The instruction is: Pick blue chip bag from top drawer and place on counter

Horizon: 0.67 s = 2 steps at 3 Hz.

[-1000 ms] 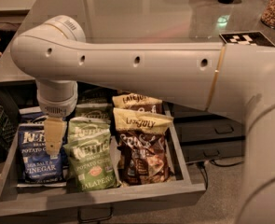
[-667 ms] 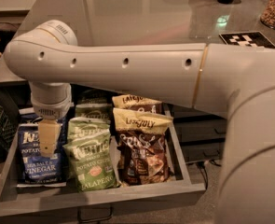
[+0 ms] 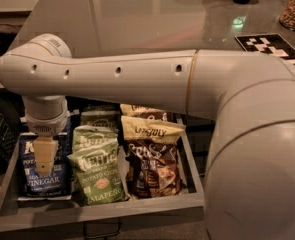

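Hovering hand (image 3: 45, 163), maybe touching blue bag (image 3: 59, 180) in drawer (image 3: 102, 212).

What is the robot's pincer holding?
Nothing. The pincer sits over the blue chip bag, near its top edge, in the drawer.

1 high camera (close) looks down at gripper (image 3: 45, 165) over drawer (image 3: 137, 210).

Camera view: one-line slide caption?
Gripper over blue chip bag in open drawer, green bags alongside; counter behind.
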Tool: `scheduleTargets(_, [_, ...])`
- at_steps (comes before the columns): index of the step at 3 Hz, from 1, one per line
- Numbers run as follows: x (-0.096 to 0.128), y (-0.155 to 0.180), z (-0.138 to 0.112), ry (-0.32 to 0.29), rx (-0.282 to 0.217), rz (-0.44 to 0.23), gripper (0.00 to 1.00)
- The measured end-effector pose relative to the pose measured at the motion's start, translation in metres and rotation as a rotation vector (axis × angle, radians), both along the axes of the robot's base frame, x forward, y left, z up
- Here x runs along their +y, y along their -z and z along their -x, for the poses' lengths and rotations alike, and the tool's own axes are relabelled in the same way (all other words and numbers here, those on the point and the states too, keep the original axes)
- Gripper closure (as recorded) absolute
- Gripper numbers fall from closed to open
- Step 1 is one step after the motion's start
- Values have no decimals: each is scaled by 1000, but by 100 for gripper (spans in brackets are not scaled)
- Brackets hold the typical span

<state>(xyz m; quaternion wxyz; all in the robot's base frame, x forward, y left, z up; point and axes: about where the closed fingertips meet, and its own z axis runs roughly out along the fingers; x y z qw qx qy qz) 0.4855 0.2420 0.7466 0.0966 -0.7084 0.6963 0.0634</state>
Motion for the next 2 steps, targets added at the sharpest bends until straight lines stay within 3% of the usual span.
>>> scheduleTargets(2, [12,19,-11,-16,26,33,6])
